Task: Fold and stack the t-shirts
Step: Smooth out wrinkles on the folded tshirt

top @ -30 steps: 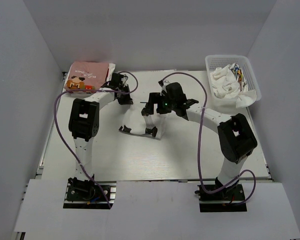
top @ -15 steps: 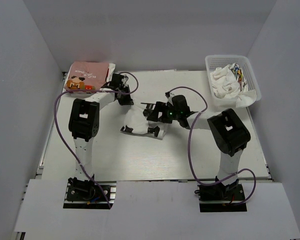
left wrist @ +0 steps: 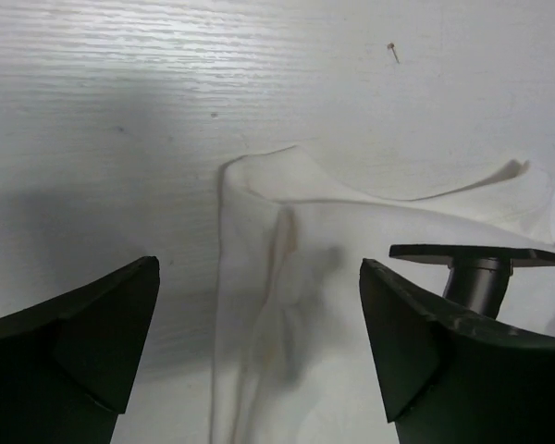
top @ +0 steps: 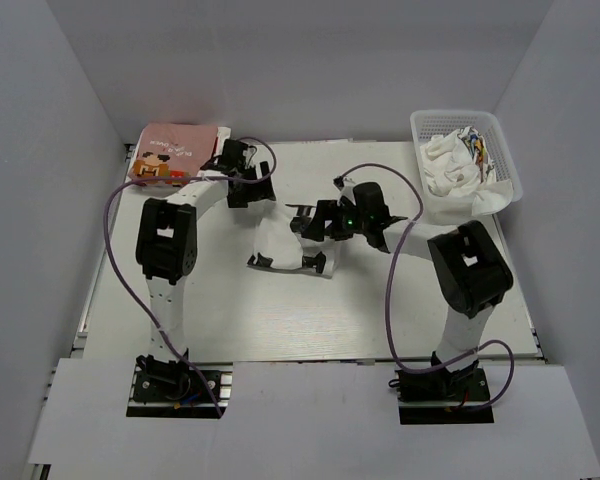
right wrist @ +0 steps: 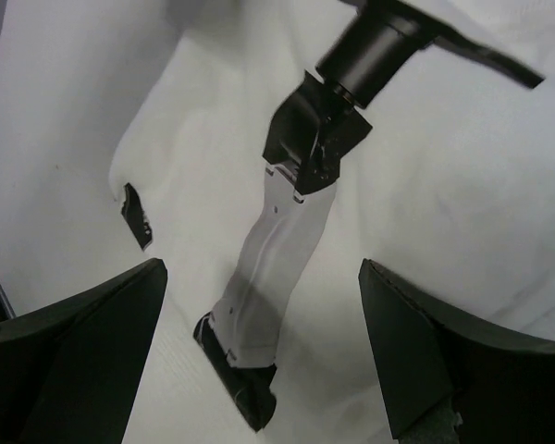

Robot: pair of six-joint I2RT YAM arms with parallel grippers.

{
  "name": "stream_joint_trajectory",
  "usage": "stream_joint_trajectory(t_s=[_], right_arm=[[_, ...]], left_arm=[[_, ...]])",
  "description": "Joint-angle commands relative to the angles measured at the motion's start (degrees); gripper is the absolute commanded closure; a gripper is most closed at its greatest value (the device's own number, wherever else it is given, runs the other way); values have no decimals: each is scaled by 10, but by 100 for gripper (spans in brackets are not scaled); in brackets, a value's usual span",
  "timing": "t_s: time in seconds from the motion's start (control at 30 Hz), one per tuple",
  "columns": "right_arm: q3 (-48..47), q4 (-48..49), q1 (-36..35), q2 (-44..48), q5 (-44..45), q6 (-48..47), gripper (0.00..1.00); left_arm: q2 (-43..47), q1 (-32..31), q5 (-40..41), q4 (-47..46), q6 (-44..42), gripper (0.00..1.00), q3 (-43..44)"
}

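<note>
Mid-table, slightly left of centre, lies the white t-shirt [top: 280, 240], drawn into a compact, uneven bundle that is not yet a tidy rectangle. The pink t-shirt [top: 168, 152] sits folded at the far left corner, print up, well apart from the white one.

Step in hand, as I judge it: folding the white tee, with stacking not yet begun.
- Left gripper [left wrist: 259, 266]: jaws spread wide over the shirt's far-left edge, nothing between them.
- Right gripper [right wrist: 262, 265]: jaws also wide, low over the shirt's right part, holding nothing.

Next move likely calls for a fresh pinch on a free edge or corner, both arms together, to lay the last fold flat. The cloth is limp and creased, so one layer must be taken cleanly. The bundle then goes to the pink one.

Room: plain grey-white walls on three sides. The table [top: 180, 310] is white and wood-grained. A white lattice basket [top: 510, 165] at the far right holds crumpled cloth.
</note>
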State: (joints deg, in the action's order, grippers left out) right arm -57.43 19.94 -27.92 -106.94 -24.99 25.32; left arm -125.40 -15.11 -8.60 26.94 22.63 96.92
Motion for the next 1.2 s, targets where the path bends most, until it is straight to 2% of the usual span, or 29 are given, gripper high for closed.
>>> stream_joint_trajectory(t_s=[0.0,0.17,0.3,0.33,0.47,0.57,0.67,0.83,0.93,1.03,1.17], right_arm=[[-52,-106,-4,81,38,-83,10],[-35,-141,-27,142,30,-82,10],[33,-97,-46,142,6,-37,10],[45,-54,-48,135,7,-23,10],[101,40,-50,97,1,2,10],[111,82,-47,60,-13,17,10],[126,90,-48,31,1,34,10],[190,126,-47,33,14,70,10],[213,163,-47,49,-9,83,10],[183,110,-49,86,2,40,10],[118,11,-52,178,31,-10,10]], left_arm=[[104,-8,70,38,12,0,21],[182,-8,62,42,70,0,-53],[222,-20,-95,-77,89,0,-165],[228,-27,-109,-113,94,0,-181],[200,-43,-181,-196,94,0,-230],[139,-48,-200,-197,100,0,-218],[98,-48,-152,-144,89,0,-213],[104,-31,-93,-128,83,0,-242],[109,-36,-85,-106,61,0,-203],[139,-42,-84,-80,34,0,-156],[206,-42,-70,-57,18,0,-157]])
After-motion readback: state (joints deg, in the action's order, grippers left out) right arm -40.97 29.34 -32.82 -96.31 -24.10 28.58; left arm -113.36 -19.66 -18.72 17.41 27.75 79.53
